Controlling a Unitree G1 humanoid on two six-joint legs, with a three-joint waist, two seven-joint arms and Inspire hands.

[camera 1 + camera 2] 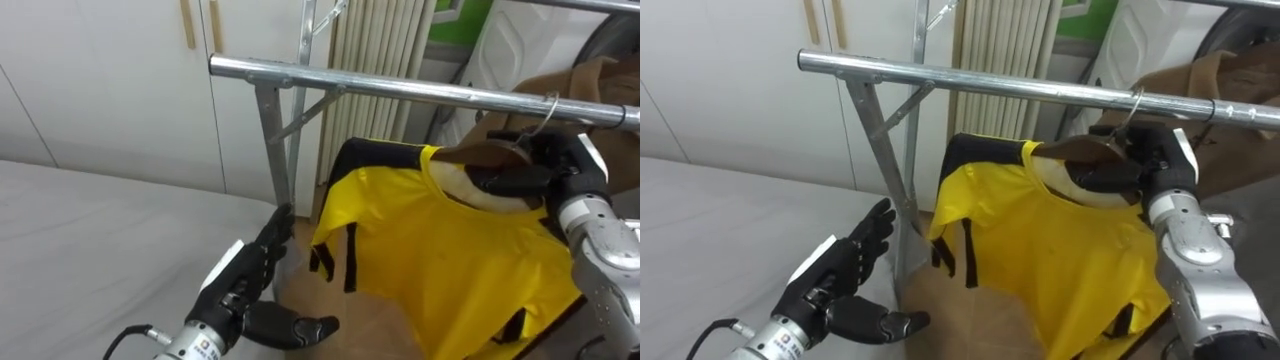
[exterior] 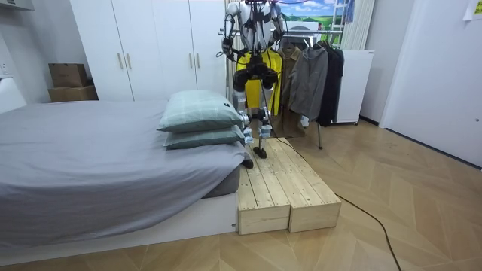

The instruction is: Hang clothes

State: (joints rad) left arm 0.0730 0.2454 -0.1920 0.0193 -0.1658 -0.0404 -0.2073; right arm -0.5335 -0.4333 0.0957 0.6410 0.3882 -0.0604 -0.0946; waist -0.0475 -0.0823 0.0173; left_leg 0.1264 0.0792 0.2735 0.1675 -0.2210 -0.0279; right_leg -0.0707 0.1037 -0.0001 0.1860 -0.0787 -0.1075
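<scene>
Check that the hook (image 1: 548, 108) sits fully over the rail (image 1: 400, 88) before letting go of the hanger (image 1: 478, 153), gripped just under the rail by the right hand (image 1: 535, 172), fingers curled round it — yellow shirt (image 1: 440, 245) draped below. Release gently, avoiding swing. Leave the left hand (image 1: 245, 285) — fingers spread, empty — low beneath the rail's end.
</scene>
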